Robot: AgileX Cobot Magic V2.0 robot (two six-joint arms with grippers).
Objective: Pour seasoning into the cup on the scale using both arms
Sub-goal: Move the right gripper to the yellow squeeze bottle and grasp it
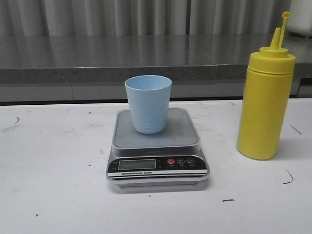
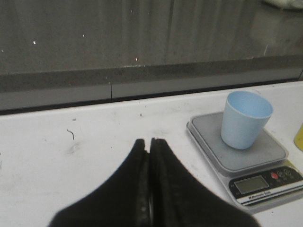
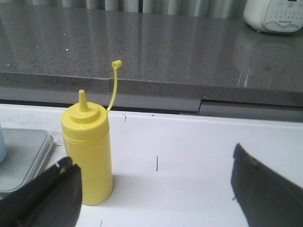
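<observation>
Front view. We see the white table [image 1: 53, 185] running back to a dark grey counter [image 1: 97, 58] whose edge bounds it at the rear. The scale [image 1: 157, 148] sits at centre, display toward the viewer, with the cup [image 1: 148, 103] upright on its grey platform. The seasoning [image 1: 265, 105] stands upright to the right, well apart from the scale, nozzle uncapped and its tethered cap raised beside it. Open table lies to the left of the scale and in front of it; a bare strip separates scale and bottle. Neither gripper appears here.

Left wrist view. We see the left gripper [image 2: 150, 142] with its jaws pressed together and nothing between them, over bare table. The scale and the cup lie off to one side of the fingertips, apart from them, with clear surface between. The counter edge crosses beyond. A yellow sliver of the seasoning shows at the frame's margin past the scale.

Right wrist view. We see the right gripper [image 3: 156, 189] with its jaws spread wide and empty. The seasoning stands just beside one finger [image 3: 45, 196], not between the two. A corner of the scale lies to the left of the bottle. A white appliance [image 3: 274, 16] rests on the counter, far back.
</observation>
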